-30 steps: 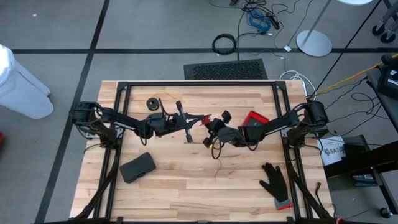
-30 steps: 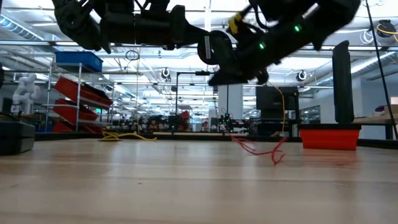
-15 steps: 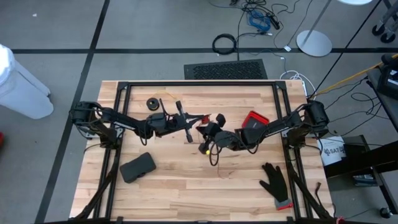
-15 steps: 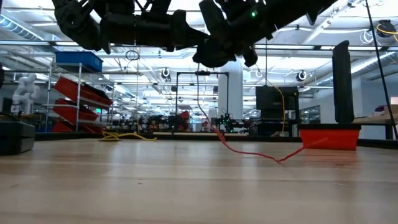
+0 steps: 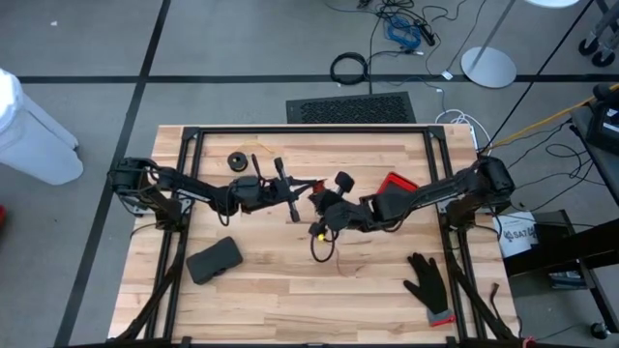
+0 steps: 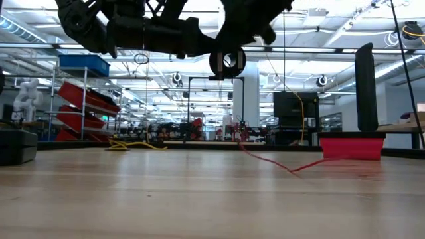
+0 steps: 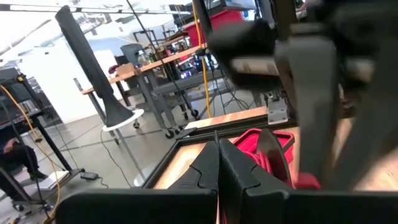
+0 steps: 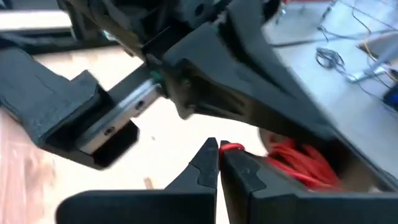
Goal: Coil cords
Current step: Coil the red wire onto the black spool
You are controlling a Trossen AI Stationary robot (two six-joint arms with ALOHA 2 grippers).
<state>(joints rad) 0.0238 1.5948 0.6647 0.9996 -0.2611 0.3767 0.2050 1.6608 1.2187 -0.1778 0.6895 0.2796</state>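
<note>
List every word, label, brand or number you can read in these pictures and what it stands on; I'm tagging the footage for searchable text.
"SATA", partly cut off: on the white tag beside the table's right edge, high view; the rest of its print is too small to read.
Nothing else is legible: no readable print shows on the red bin, the black glove, the black pouch or the room's shelves.

Both hands meet mid-table [image 5: 261, 290]; glove [image 5: 427, 282] lies right, pouch [image 5: 215, 259] left.
</note>
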